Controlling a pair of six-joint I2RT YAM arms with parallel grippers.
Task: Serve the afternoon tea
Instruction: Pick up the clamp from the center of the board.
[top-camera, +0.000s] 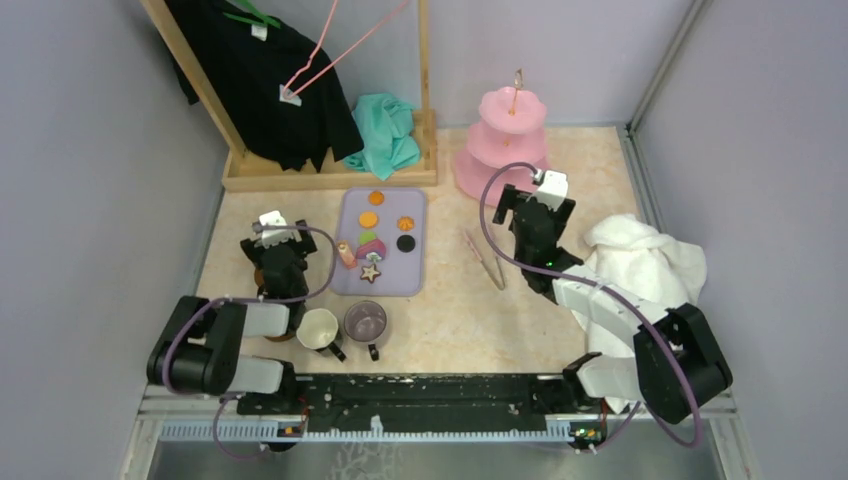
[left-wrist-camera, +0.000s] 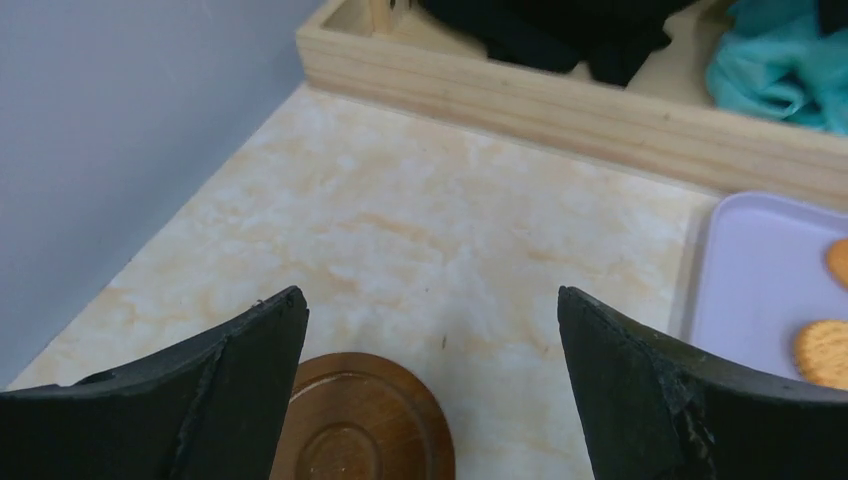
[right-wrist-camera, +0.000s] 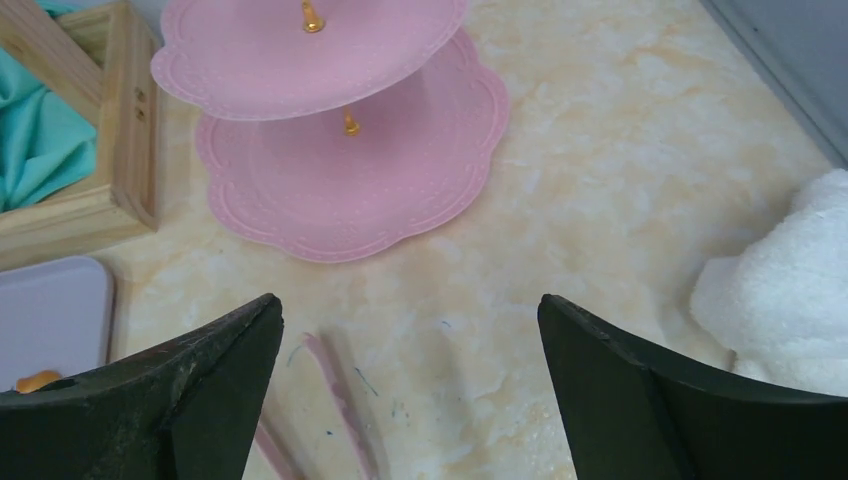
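The pink three-tier stand (top-camera: 512, 140) is at the back right and fills the top of the right wrist view (right-wrist-camera: 350, 190). Sweets lie on a lilac tray (top-camera: 390, 280): orange rounds (top-camera: 369, 219), a green round (top-camera: 368, 238), a black round (top-camera: 405, 243), a star cookie (top-camera: 371, 272). A cream mug (top-camera: 318, 328) and a greyish-purple see-through mug (top-camera: 366, 322) stand near the front. My left gripper (left-wrist-camera: 432, 295) is open over the table, a brown coaster (left-wrist-camera: 360, 420) just below its left finger. My right gripper (right-wrist-camera: 410, 305) is open and empty, in front of the stand.
Pink tongs (top-camera: 485, 258) lie on the table left of my right gripper (right-wrist-camera: 335, 390). A white towel (top-camera: 645, 260) is heaped at the right. A wooden rack base (top-camera: 330, 178) with black clothing and a teal cloth (top-camera: 385, 135) stands at the back. Walls close both sides.
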